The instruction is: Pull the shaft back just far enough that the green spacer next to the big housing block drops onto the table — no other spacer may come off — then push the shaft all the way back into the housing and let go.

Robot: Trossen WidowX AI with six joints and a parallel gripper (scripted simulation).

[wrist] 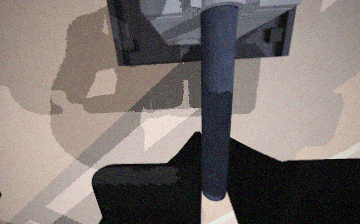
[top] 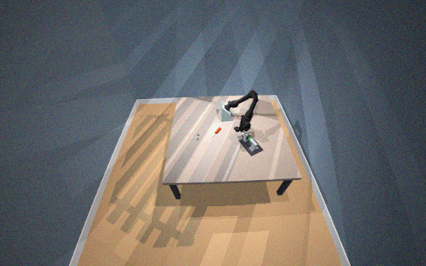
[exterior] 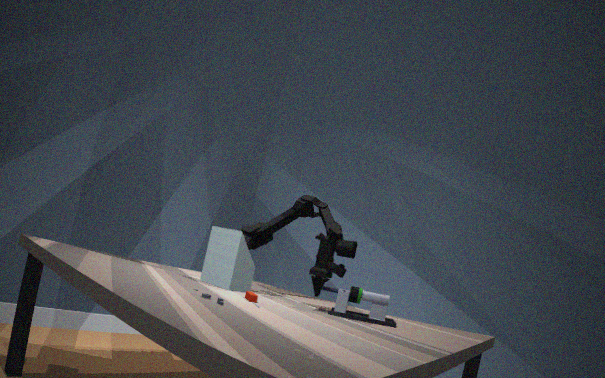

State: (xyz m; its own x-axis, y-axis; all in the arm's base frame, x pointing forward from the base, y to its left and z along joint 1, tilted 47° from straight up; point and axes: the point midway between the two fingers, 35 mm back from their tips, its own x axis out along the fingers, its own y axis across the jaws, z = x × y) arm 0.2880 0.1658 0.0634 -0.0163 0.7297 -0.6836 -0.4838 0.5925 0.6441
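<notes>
My gripper is shut on the dark blue-grey shaft, close to its free end. The shaft runs level into a light upright support on a dark base plate. Beyond the support, a black ring and the green spacer sit in line with the shaft. The green spacer is up against the pale cylindrical housing, raised above the plate. Gaps between the rings are too small to tell. The shaft's far end is hidden.
A pale angular block stands by the arm's base. An orange-handled tool and small dark pieces lie on the table, away from the fixture.
</notes>
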